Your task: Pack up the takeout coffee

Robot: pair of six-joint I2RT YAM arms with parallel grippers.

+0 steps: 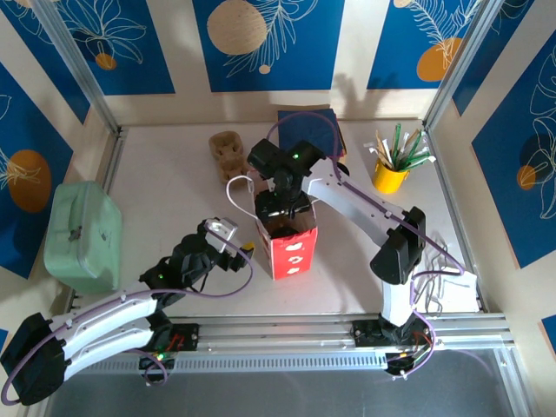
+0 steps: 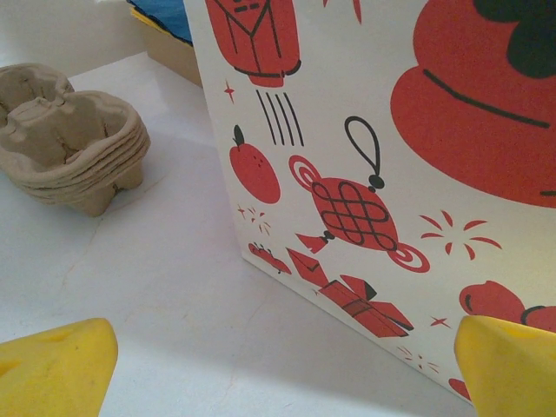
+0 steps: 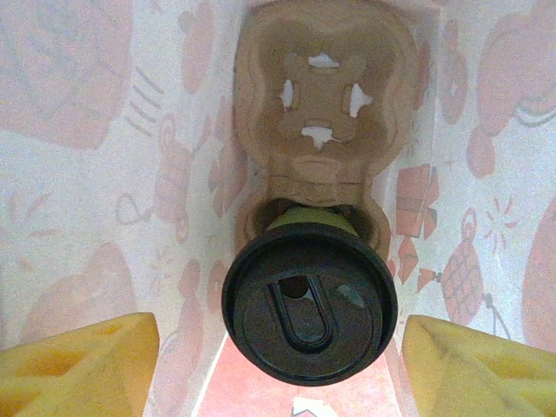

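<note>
The takeout coffee (image 3: pixel 308 300), with a black lid and a strip of lime-green side (image 3: pixel 313 217) showing, stands in the near pocket of a cardboard carrier (image 3: pixel 323 113) at the bottom of the red-and-white paper bag (image 1: pixel 287 239). My right gripper (image 3: pixel 278 347) hangs open inside the bag's mouth. Its yellow pads (image 3: pixel 87 360) flank the lid without touching it. From the top view the right gripper (image 1: pixel 280 204) covers the bag's opening. My left gripper (image 2: pixel 287 365) is open above the table, just left of the bag's printed wall (image 2: pixel 373 174), with nothing between its pads.
A stack of cardboard carriers (image 1: pixel 228 149) lies behind the bag on the left. A mint-green case (image 1: pixel 82 234) stands at the left edge, a yellow cup of stirrers (image 1: pixel 391 174) at the back right, and a dark blue box (image 1: pixel 311 126) at the back.
</note>
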